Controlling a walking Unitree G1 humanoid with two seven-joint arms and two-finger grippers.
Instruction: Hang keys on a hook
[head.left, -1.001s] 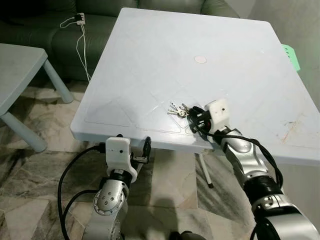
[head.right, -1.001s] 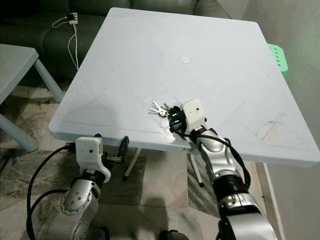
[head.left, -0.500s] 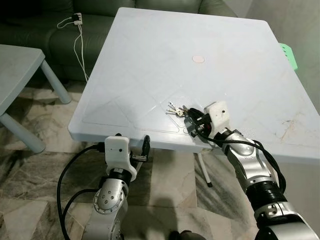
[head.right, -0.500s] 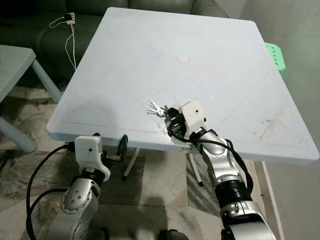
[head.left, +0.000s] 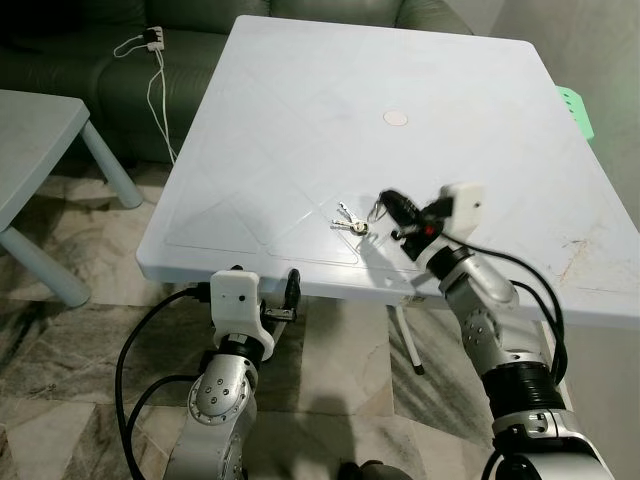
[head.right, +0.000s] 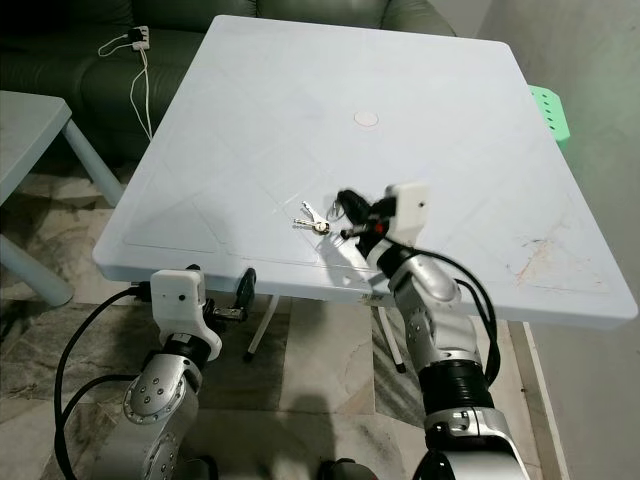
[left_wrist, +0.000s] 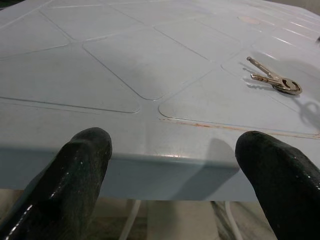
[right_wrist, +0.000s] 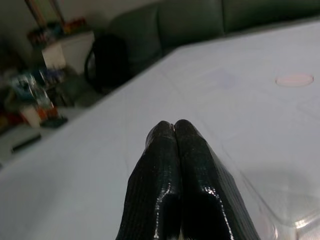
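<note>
A small bunch of silver metal keys (head.left: 351, 222) lies flat on the pale blue plastic desk (head.left: 300, 120), near its front edge. The right pincer (head.left: 386, 200) hovers just beside them, fingers pressed together, holding a metal ring. The left pincer (head.left: 292, 296) sits spread wide below the front edge.

Pale blue plastic table (head.left: 300, 120) with round cap (head.left: 397, 118) at its centre, dark green sofa (head.left: 120, 60) beyond with white charger cable (head.left: 160, 90), marble floor (head.left: 70, 340) below.
</note>
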